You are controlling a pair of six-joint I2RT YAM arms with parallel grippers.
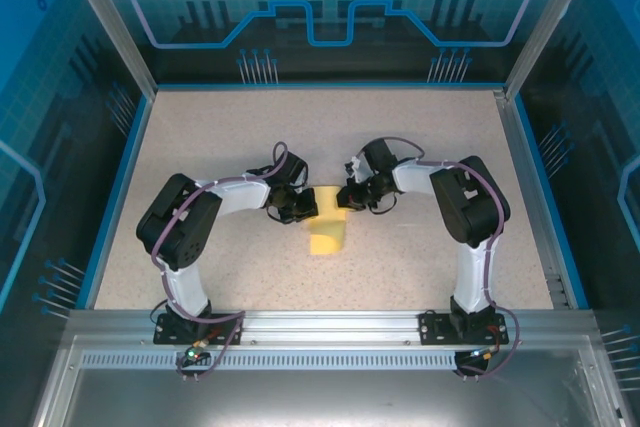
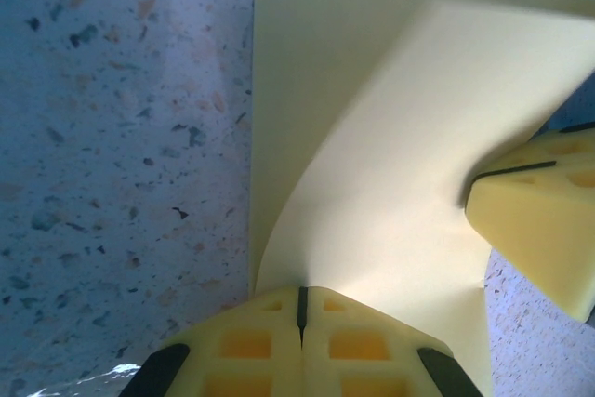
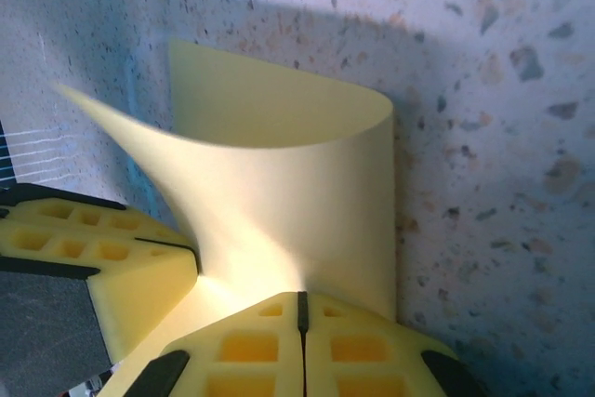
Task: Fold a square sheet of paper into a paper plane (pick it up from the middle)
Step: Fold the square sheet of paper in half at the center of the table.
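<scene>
Fingers of left gripper (image 1: 296, 210) and right gripper (image 1: 352, 197) press down on the curled square sheet of paper (image 1: 327, 234); first fold unfinished, creasing under way.

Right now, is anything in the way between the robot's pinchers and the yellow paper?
No, nothing visible. The left gripper and the right gripper are each shut right on the square sheet of paper, touching it.

Speckled beige tabletop (image 1: 420, 147) inside blue patterned enclosure walls (image 1: 330, 7), aluminium rail (image 1: 330, 327) along near edge.
</scene>
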